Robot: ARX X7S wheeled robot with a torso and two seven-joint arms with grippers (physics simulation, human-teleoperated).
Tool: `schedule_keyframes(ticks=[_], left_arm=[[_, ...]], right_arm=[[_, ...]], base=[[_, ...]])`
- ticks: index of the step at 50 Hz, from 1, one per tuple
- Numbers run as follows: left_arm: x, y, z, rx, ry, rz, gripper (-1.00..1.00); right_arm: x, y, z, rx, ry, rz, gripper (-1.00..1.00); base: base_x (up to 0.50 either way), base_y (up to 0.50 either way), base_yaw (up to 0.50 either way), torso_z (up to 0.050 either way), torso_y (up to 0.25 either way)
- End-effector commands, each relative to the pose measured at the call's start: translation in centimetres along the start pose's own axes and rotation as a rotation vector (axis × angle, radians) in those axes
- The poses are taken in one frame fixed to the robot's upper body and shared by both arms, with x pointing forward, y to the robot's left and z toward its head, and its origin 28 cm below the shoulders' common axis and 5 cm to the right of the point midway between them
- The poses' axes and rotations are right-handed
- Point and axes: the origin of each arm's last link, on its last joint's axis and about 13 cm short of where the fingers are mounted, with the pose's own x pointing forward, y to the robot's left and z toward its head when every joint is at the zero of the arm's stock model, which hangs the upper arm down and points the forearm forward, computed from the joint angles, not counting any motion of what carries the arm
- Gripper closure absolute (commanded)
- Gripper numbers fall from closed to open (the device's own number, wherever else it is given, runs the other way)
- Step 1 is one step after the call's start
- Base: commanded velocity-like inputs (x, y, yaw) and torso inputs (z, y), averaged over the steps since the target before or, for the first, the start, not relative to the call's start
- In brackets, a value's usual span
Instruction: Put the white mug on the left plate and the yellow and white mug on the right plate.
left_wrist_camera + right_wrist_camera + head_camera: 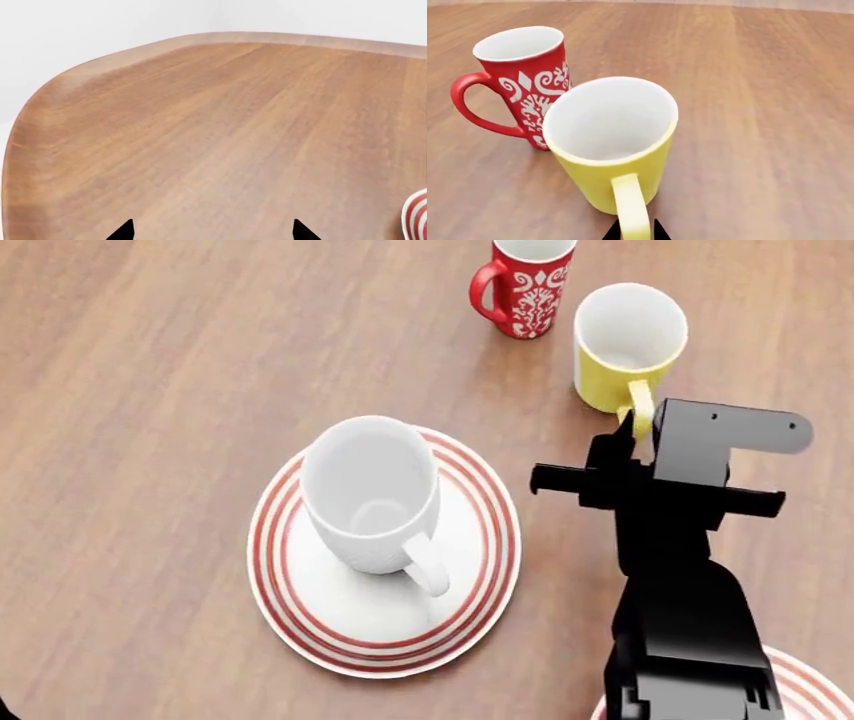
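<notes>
The white mug point(371, 495) stands upright on the left plate point(287, 615), handle toward me. The yellow and white mug point(627, 340) stands upright on the bare table beyond my right arm, and it fills the right wrist view point(607, 145). My right gripper point(635, 436) is at its yellow handle point(630, 210). In the right wrist view the right gripper point(634, 231) has its two black fingertips point(610, 233) pressed against either side of the handle. A sliver of the right plate point(817, 685) shows under my right arm. My left gripper point(213, 231) is open and empty over bare wood.
A red mug with white pattern point(529, 285) stands just left of the yellow mug, close to it point(520, 85). The left wrist view shows the table's rounded corner point(60, 85) and a plate rim point(417, 215).
</notes>
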Motion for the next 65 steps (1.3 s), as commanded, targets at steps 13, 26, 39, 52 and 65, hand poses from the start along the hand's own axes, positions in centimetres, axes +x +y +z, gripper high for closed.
schedule_keyframes(ticks=[13,26,39,52,65], left_arm=[[-0.3,0.2,0.3,-0.02,-0.017,-0.013,-1.0],[-0.1,0.2,-0.2,-0.015,-0.012,-0.013,-1.0],[0.0,0.4,-0.2,-0.013,-0.014,-0.012,-1.0],[0.0,0.5,-0.3,-0.014,-0.012,-0.009,-1.0],[0.1,0.2,-0.4,0.005,-0.009,-0.02,-1.0]], right_arm=[[-2.0,0.6,-0.7,0.052,-0.101,0.051,1.0],[-5.0,1.5,-0.1,-0.079,-0.267,0.084,1.0],[-5.9,1.5,-0.9,-0.074,-0.31,0.038,1.0],[-6.5,1.5,-1.0,-0.039,-0.281,0.081,1.0],[-13.8,0.0,0.0,-0.017,-0.321,0.126,1.0]], base=[[0.0,0.0,0.0,0.0,0.0],[0.0,0.0,0.0,0.0,0.0],[0.0,0.0,0.0,0.0,0.0],[0.0,0.0,0.0,0.0,0.0],[0.0,0.0,0.0,0.0,0.0]])
